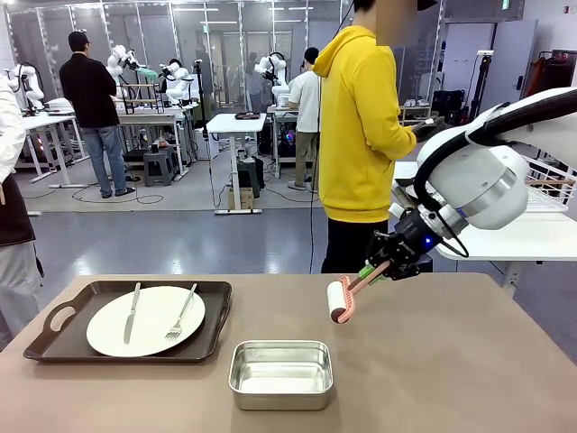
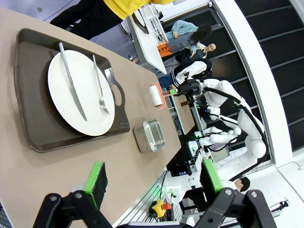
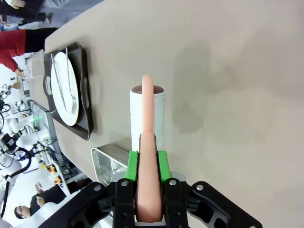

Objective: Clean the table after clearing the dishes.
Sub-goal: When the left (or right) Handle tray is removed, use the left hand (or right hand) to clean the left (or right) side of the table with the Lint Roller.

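A dark brown handled tray (image 1: pixel 54 336) sits on the left of the brown table (image 1: pixel 451 361), carrying a white plate (image 1: pixel 149 323) with a silver knife (image 1: pixel 132 312) and fork (image 1: pixel 181 314). My right gripper (image 1: pixel 374 271) is shut on the pink handle of a white lint roller (image 1: pixel 341 300), which hangs low over the table's far middle; whether it touches the top I cannot tell. The right wrist view has the gripper (image 3: pixel 147 164) clamped on the handle, the roller (image 3: pixel 147 114) pointing away. My left gripper (image 2: pixel 153 183) stands open and empty, high off to the side of the tray (image 2: pixel 28 95) and plate (image 2: pixel 80 92).
A small rectangular steel pan (image 1: pixel 280 372) stands near the front edge, right of the tray. A person in a yellow hoodie (image 1: pixel 361 126) stands at the far side. A white table with a wire rack (image 1: pixel 541 194) is behind my right arm. Bare tabletop stretches right of the pan.
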`<state>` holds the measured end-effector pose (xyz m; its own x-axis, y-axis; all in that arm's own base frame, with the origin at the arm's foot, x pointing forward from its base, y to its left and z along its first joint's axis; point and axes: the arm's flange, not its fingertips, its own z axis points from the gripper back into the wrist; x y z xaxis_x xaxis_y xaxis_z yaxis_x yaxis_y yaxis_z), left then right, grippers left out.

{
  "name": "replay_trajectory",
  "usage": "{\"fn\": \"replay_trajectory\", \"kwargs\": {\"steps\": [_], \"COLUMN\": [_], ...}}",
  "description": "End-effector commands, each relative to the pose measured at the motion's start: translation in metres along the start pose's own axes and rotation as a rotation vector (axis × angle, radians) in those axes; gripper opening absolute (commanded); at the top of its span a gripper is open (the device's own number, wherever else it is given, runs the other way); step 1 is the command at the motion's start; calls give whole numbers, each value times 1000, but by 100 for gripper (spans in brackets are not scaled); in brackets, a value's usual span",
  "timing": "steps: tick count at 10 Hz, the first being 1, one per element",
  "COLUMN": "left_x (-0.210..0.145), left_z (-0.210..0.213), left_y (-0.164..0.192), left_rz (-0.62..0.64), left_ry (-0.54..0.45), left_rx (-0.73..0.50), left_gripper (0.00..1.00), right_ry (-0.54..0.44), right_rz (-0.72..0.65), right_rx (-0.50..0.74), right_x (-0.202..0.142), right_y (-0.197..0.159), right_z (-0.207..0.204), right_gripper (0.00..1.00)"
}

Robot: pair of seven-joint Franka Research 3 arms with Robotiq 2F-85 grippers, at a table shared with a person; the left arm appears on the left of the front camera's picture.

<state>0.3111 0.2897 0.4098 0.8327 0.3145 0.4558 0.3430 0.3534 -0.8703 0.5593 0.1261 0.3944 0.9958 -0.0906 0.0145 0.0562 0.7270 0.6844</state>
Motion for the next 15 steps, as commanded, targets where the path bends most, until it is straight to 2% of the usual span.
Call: {"fn": "replay_trajectory", "kwargs": {"steps": [1,10,15], "left_x": [-1,-1,-1], "left_z": [2,2,2], "left_y": [-1,-1,-1], "left_rz": [-6,-6,-6], "left_ry": [-4,-4,-4], "left_rx": [2,2,2], "left_gripper": [100,100,100], "right_ry": [5,26,9], "right_rz": [-4,-96,-20], "right_rx": [64,44,14], "right_x": [1,29,26], "right_y": [-13,-56,-90], "right_z": [-8,-32,-22], "right_gripper": [20,20,20]}}
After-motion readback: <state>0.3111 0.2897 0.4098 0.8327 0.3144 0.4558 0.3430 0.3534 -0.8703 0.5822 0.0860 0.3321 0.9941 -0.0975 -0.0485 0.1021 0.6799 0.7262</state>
